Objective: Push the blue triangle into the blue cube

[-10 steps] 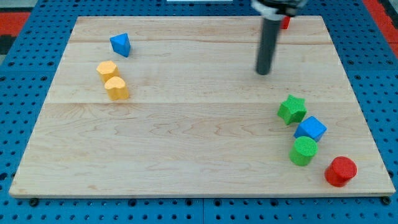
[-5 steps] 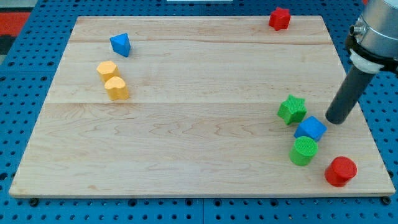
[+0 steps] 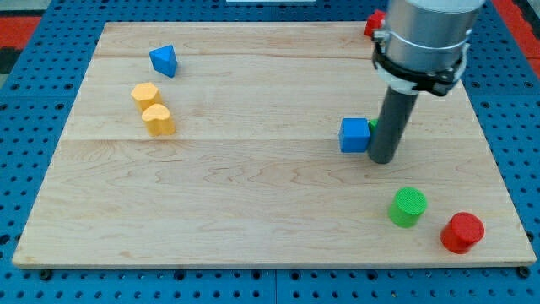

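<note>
The blue triangle lies near the board's top left. The blue cube sits right of the board's middle. My tip is down on the board just to the right of the blue cube, touching or nearly touching it. A sliver of the green star shows between the cube and the rod; the rest of it is hidden behind the rod. The triangle is far to the left of my tip.
Two yellow blocks sit below the triangle. A green cylinder and a red cylinder stand at the bottom right. A red star at the top edge is partly hidden by the arm.
My tip swept left from the right side. The blue cube and the green star have been pushed left and up, away from the green cylinder.
</note>
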